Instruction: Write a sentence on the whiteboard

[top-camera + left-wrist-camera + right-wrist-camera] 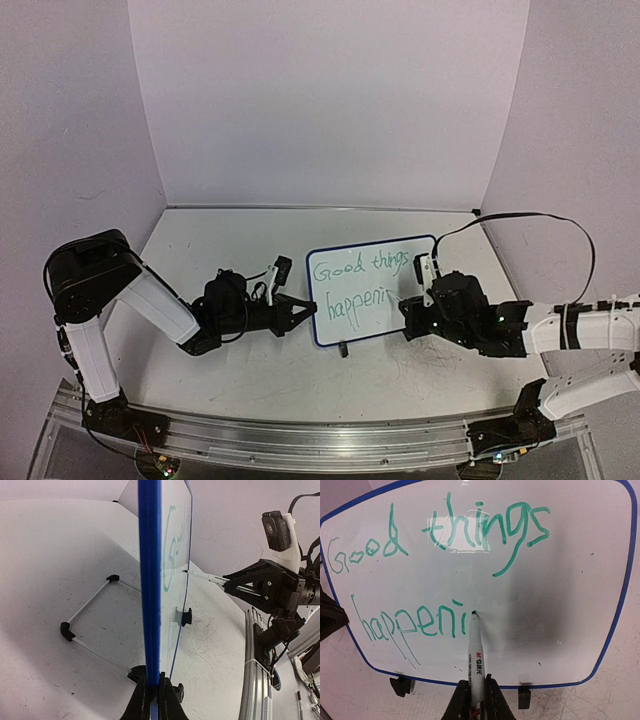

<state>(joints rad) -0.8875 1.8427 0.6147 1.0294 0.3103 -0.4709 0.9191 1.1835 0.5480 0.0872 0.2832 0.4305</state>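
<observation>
A small rectangular whiteboard with a thin dark-blue frame and rounded corners [375, 285] stands upright near the middle of the scuffed white tabletop [230, 240], its written face towards the near side. It rests on small black clip feet [524, 696] along its lower edge. On the far side of the board, a thin wire prop with black corner pieces [90, 605] lies on the tabletop.

The green handwritten sentence [447, 525] runs in two lines. The upper line reads "Good things". The lower line reads "happeni" and stops about halfway across the board. The right half of the lower line is bare.

The left gripper [154, 690] reaches in from the left and is clamped on the board's left edge, its two black fingers pressed to either side of the blue frame.

The right gripper [476, 687] comes in from the right on the near side of the board. Its fingers are closed on a slim white marker pen with printed lettering [476, 655]. The marker's dark tip touches the board just right of the last green stroke of the lower line.
</observation>
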